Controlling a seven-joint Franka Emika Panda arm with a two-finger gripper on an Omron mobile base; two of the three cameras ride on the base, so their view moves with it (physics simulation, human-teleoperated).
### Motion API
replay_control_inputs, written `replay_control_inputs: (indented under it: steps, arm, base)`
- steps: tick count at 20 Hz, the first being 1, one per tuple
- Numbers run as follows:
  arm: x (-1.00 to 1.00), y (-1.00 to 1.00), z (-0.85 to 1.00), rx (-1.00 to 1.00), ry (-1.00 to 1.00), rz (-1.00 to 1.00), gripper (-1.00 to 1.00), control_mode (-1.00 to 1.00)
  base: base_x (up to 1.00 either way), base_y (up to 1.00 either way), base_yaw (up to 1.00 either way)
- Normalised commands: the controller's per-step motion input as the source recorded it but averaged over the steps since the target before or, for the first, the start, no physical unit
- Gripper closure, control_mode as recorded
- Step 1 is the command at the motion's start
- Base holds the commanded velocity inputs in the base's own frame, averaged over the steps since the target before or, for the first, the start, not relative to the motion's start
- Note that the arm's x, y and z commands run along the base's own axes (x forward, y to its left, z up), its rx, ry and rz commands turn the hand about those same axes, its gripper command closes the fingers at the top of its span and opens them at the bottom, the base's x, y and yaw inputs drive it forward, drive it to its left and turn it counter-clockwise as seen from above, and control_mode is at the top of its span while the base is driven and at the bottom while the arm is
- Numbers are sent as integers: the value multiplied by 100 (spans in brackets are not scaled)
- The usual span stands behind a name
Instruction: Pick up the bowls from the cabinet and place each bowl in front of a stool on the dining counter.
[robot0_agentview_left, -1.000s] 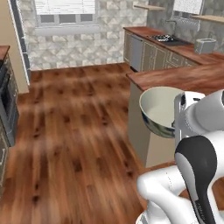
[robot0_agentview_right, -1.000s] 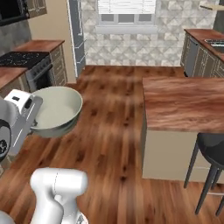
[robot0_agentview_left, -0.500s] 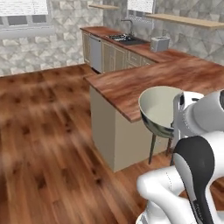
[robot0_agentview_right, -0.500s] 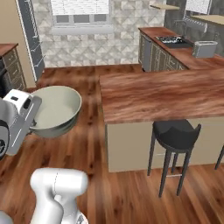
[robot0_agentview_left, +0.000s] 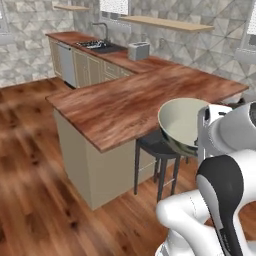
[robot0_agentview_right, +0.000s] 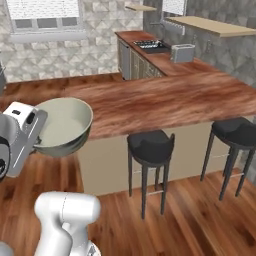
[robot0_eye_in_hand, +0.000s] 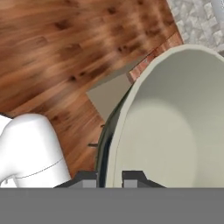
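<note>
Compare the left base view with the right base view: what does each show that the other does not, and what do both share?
Left base view alone: the dining counter's beige end panel and the wood floor to the left of the counter.

Right base view alone: a second black stool further along the counter, and a window on the far wall.

Both: the grey-green bowl held tilted off the counter at the wrist, the dining counter, the nearer stool beneath the counter's edge, the toaster, the sink and the wall shelf.
</note>
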Motion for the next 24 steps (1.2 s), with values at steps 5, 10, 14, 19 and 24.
replay_control_inputs:
  steps: [5, 10, 14, 19, 24]
  arm:
    - [0, 0, 0, 0, 0, 0, 100, 100]
    - [0, 0, 0, 0, 0, 0, 100, 100]
    - [0, 0, 0, 0, 0, 0, 100, 100]
    - [0, 0, 0, 0, 0, 0, 100, 100]
    - [0, 0, 0, 0, 0, 0, 100, 100]
  base:
    - [3, -100, -14]
    - [13, -100, -8]
    - [29, -76, 0]
    - [34, -86, 0]
    - [33, -83, 0]
